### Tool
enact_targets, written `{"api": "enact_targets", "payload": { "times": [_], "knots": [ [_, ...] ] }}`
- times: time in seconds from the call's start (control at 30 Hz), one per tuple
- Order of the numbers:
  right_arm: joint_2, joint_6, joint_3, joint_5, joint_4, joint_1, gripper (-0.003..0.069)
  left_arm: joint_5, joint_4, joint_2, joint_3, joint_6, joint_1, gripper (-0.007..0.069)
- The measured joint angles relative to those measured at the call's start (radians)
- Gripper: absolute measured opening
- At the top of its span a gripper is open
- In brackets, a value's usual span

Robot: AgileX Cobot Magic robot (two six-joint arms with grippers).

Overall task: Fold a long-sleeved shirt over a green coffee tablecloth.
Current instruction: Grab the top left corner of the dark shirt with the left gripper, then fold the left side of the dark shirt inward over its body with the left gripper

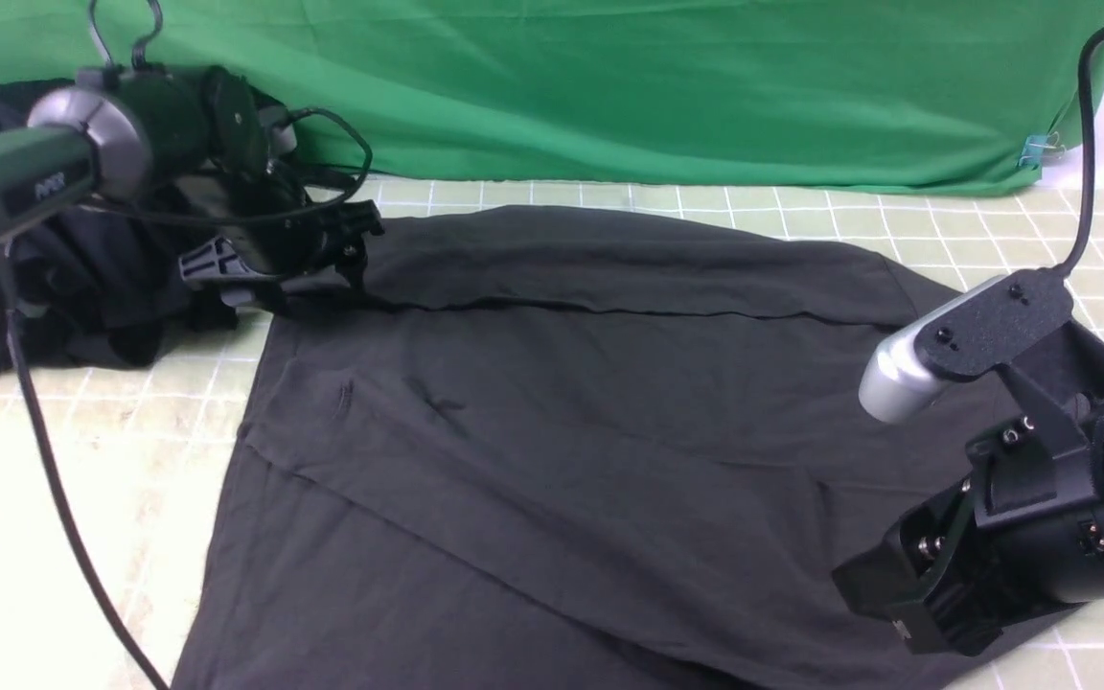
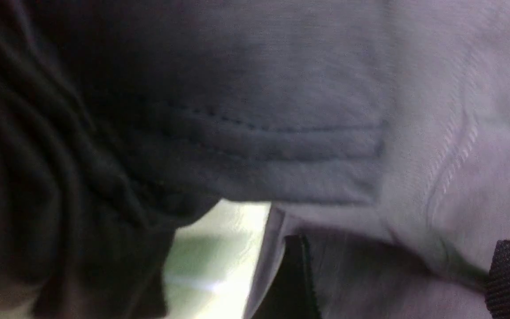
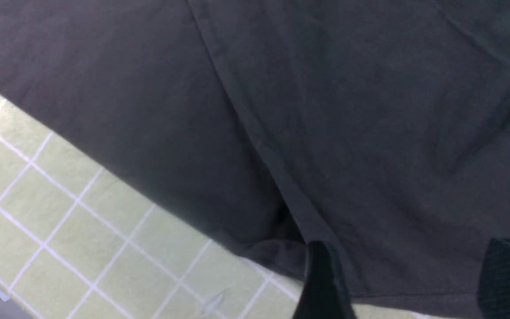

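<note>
Green checked tablecloth (image 1: pixel 993 230) lay under a big grey shirt (image 1: pixel 552 402), left gripper (image 1: pixel 360 251) at upper left had wide fingers, right gripper (image 1: pixel 911 623) at lower right had wide fingers too

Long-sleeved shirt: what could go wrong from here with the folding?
1. The left jaws stand open at the corner of the folded-over flap of the long-sleeved shirt, beside a pile of dark garments; withdrawing could snag either.
2. The right jaws are open over the shirt's edge, where the green coffee tablecloth lies directly beneath; closing there would grip nothing.
</note>
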Motion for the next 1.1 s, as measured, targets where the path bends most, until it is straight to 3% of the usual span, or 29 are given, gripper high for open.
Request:
{"api": "enact_targets", "payload": {
  "times": [0.2,0.3,0.4,0.57,0.67,0.93,1.1],
  "knots": [
    [0.0,0.0,0.0,0.0,-0.001,0.0,0.0439,-0.075,-0.081,0.012,0.001,-0.026,0.0,0.0526],
    [0.0,0.0,0.0,0.0,-0.002,0.0,0.0439,-0.091,-0.087,0.019,0.001,-0.027,0.0,0.048],
    [0.0,-0.001,0.0,0.0,-0.002,0.0,0.0439,-0.093,-0.087,0.021,0.001,-0.029,0.001,0.0374],
    [0.0,-0.004,0.0,0.0,-0.002,0.0,0.0439,-0.008,-0.098,0.019,-0.009,0.023,0.001,0.0057],
    [0.0,-0.004,0.0,0.0,-0.002,0.0,0.0439,0.063,-0.111,0.001,-0.024,0.056,0.001,0.0014],
    [0.0,0.012,0.0,0.0,-0.023,0.0,0.0439,0.217,-0.157,-0.122,-0.026,0.107,-0.005,0.0011],
    [0.0,0.066,-0.002,-0.03,-0.145,0.0,0.0439,0.356,-0.147,-0.195,-0.03,0.142,-0.037,0.0011]
  ]
}}
